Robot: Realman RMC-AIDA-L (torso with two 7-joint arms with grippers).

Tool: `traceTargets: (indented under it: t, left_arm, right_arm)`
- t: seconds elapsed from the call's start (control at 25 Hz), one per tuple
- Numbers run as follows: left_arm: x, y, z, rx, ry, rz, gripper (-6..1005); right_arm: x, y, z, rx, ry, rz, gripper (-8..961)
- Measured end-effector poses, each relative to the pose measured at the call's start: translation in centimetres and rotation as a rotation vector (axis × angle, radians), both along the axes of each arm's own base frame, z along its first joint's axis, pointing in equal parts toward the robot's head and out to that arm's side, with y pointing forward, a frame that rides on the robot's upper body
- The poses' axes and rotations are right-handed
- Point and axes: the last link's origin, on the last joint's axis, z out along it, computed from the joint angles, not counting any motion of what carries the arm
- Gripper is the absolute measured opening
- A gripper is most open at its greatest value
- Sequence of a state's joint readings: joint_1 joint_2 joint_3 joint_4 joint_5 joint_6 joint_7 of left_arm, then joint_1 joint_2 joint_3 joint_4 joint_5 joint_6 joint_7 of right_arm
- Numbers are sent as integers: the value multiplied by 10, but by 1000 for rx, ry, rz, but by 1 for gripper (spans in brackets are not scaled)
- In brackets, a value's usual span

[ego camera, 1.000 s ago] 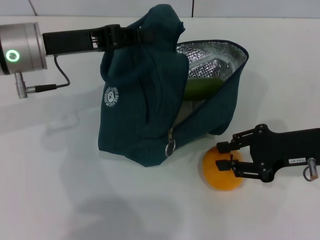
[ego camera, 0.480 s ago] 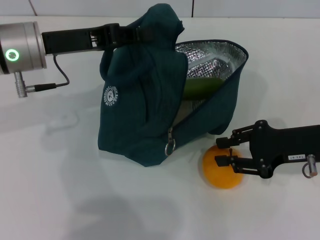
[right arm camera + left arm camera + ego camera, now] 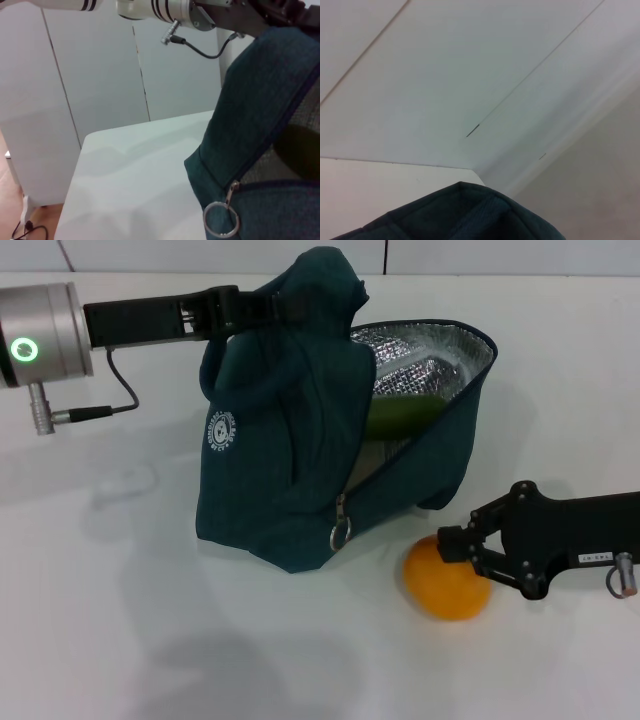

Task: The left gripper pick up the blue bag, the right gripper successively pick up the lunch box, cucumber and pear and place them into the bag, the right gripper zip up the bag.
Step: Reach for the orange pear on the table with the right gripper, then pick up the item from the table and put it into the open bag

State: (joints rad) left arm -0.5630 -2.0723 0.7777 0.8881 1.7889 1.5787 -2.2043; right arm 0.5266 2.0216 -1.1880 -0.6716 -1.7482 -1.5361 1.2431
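The blue bag (image 3: pixel 280 460) stands on the white table (image 3: pixel 120 620), its mouth open and showing silver lining. My left gripper (image 3: pixel 262 308) is shut on the bag's top handle and holds it up. The green cucumber (image 3: pixel 405 412) lies inside the bag. Whatever lies under it is mostly hidden, and I cannot make out the lunch box. The orange-yellow pear (image 3: pixel 445 582) lies on the table just in front of the bag's mouth. My right gripper (image 3: pixel 457 546) has its fingers nearly closed at the pear's upper right side. The bag's fabric also shows in the left wrist view (image 3: pixel 470 215).
The bag's zipper pull ring (image 3: pixel 341 535) hangs at the front corner and also shows in the right wrist view (image 3: pixel 220 221). A cable (image 3: pixel 110 405) hangs from my left arm. Walls and panels stand behind the table.
My right gripper's fingers were open around the pear and have nearly closed. The bag and left arm have not moved.
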Motion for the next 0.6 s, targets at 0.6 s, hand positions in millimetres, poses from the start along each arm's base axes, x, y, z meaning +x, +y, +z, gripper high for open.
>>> traceTargets:
  t: [0.6]
  left_arm:
    - [0,0,0,-2,-2,-1,49]
  right_arm:
    - [-16,5,36,82,187,29,40]
